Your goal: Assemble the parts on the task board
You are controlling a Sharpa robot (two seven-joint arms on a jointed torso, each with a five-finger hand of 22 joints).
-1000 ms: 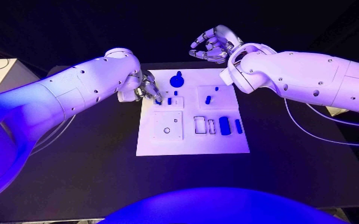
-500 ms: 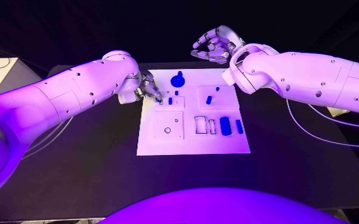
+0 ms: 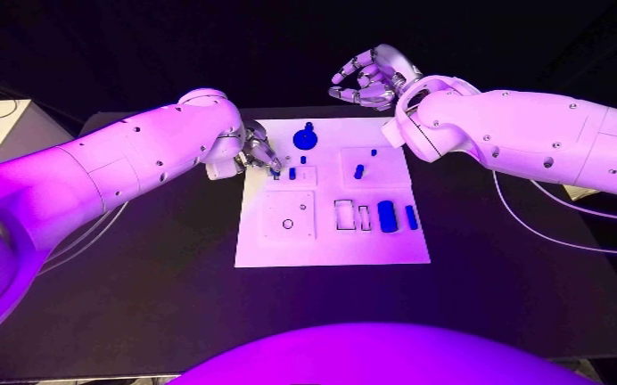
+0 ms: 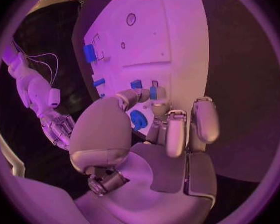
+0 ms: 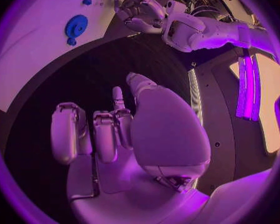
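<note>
At the board's [image 3: 329, 247] far-left corner, the left hand [image 3: 258, 155] is pinching a small blue part [image 4: 153, 92], apparently seating it; next, pressing straight down. Right hand [image 3: 369, 77] is hovering beyond, fingers curled, holding nothing.

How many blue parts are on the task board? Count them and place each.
8: round disc at the far edge, small stud just in front of it; small piece and upright peg by the left hand; stud and slanted peg right of centre; wide block, slim bar rightmost. The hand may hide more.
</note>
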